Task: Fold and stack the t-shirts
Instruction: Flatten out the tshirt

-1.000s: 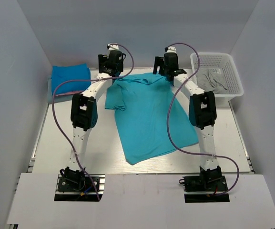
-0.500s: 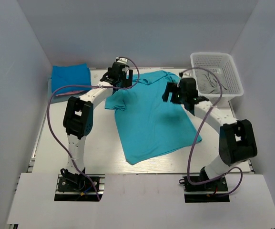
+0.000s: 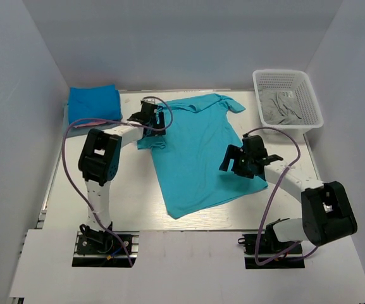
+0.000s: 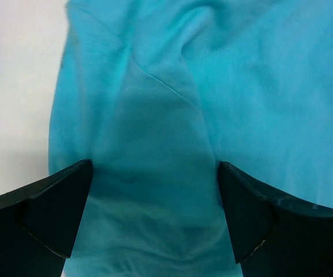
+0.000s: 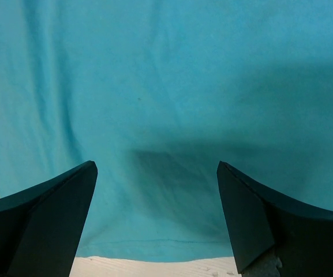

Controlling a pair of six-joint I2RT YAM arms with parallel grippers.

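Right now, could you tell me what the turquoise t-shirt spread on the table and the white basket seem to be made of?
The turquoise t-shirt looks like soft, matte knit fabric, perhaps cotton jersey: it lies limp with creases and a stitched hem. The white basket looks like rigid moulded plastic, judging by its even lattice walls; its sheen is too small to judge.

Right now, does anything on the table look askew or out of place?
The turquoise t-shirt lies flat but slanted, its hem not parallel to the table edge, and its collar end is rumpled. A grey t-shirt sits crumpled in the white basket. Nothing looks damaged.
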